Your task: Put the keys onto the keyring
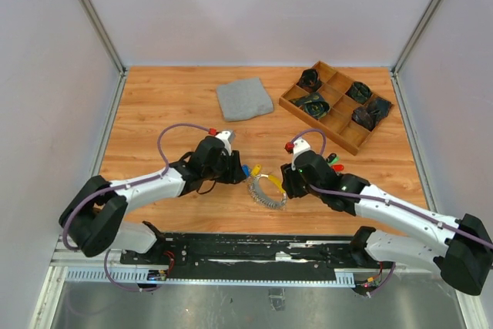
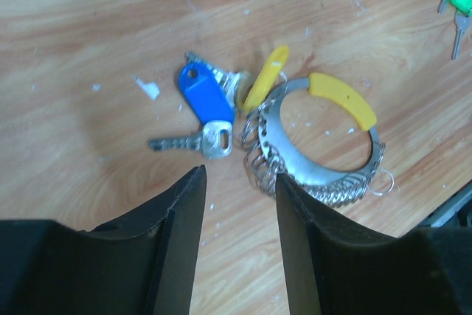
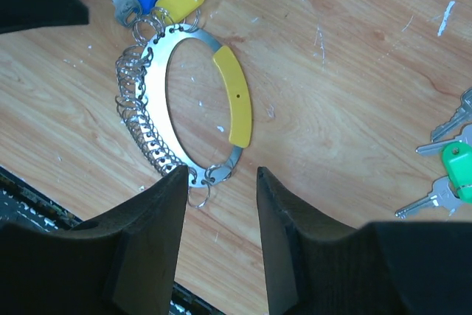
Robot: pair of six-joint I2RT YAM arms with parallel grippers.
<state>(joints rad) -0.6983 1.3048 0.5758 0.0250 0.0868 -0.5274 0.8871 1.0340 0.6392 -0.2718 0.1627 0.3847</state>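
**A:** From above, where is the keyring?
**B:** The keyring (image 1: 267, 189) lies flat on the tabletop (image 1: 154, 113), between the left hand (image 1: 236, 169) and the right hand (image 1: 286, 181). A blue key (image 1: 246, 169) and a yellow key (image 1: 256, 168) sit at its far end. A cloth (image 1: 244, 99) and a tray (image 1: 337, 105) lie well behind.

**A:** And the left wrist?
**B:** The left hand (image 2: 240, 175) is open and grips nothing. The keyring (image 2: 295, 160) is just beside its right finger. The blue key (image 2: 205, 96) and yellow key (image 2: 267, 77) touch the ring. I cannot tell if they are threaded.

**A:** The right wrist?
**B:** The right hand (image 3: 221, 175) is open too, and empty. The near end of the keyring (image 3: 157, 97) lies just ahead of its fingertips. A green key (image 3: 459, 167) lies apart, at the right edge.
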